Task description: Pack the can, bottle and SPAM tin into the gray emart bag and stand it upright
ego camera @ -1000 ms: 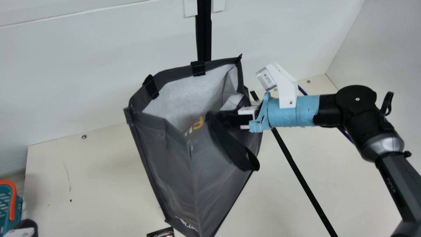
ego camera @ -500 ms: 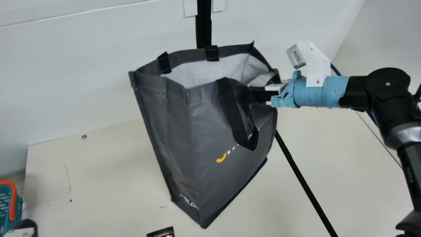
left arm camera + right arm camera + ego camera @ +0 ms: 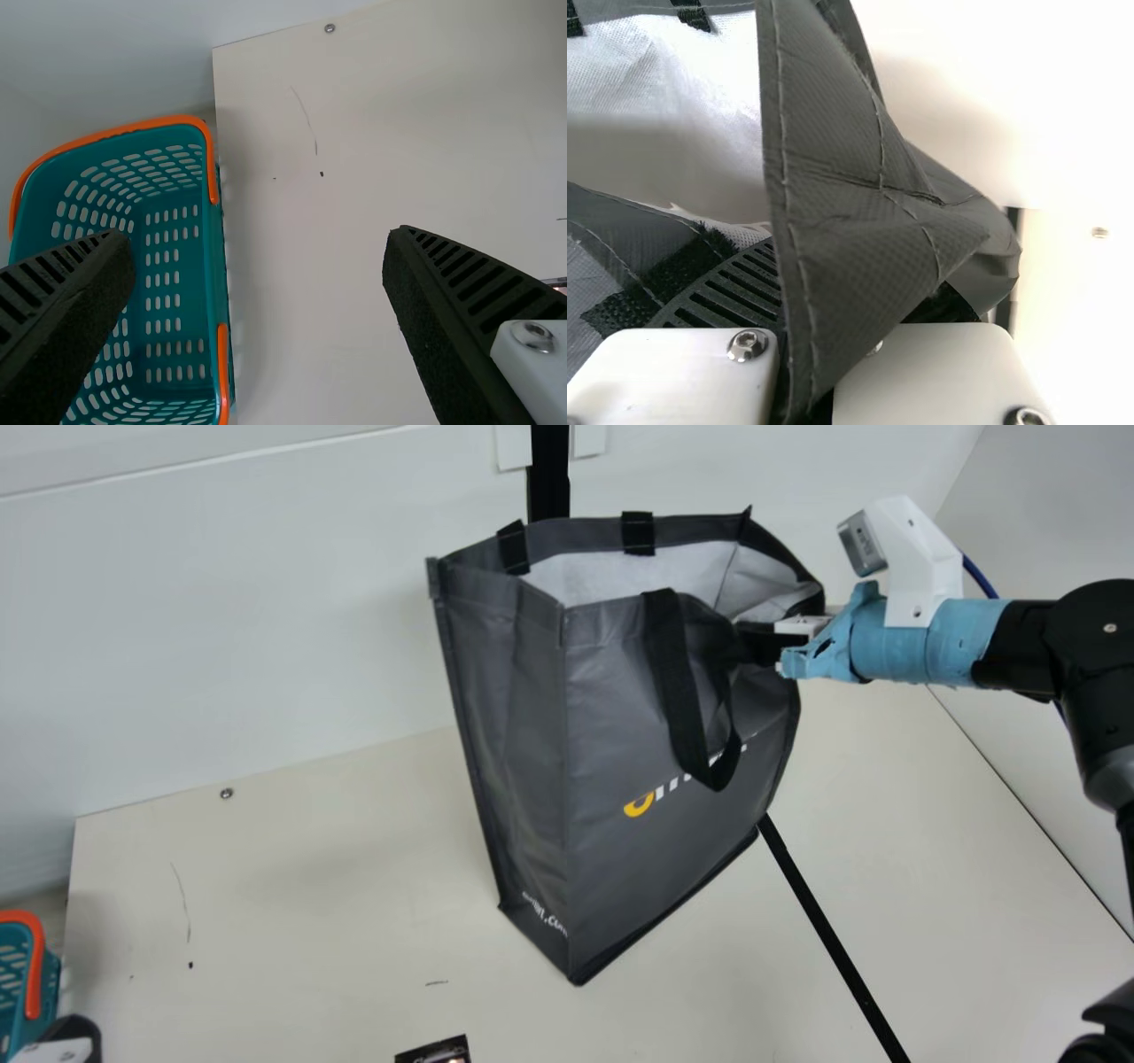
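Observation:
In the main view my right gripper [image 3: 766, 642] is shut on the right end of the gray bag's [image 3: 611, 868] top edge. The bag is nearly upright with its mouth open upward, its white lining showing and a black handle hanging over the front. I cannot tell if its base touches the table. In the right wrist view a fold of the gray bag [image 3: 842, 204] lies between the fingers of my right gripper [image 3: 837, 310]. Part of my left gripper [image 3: 69, 1045] shows at the main view's lower left. In the left wrist view my left gripper [image 3: 257, 257] is open, its fingers apart.
A teal basket [image 3: 16, 979] with an orange handle stands at the left edge. A small dark printed object [image 3: 434, 1052] lies at the main view's bottom edge. White walls rise behind and to the right. A black strip [image 3: 828, 934] crosses the cream table [image 3: 292, 903].
My right gripper has moved right and toward the back, carrying the bag along. The bag has turned more upright, with more of its printed front showing. My left gripper has stayed still.

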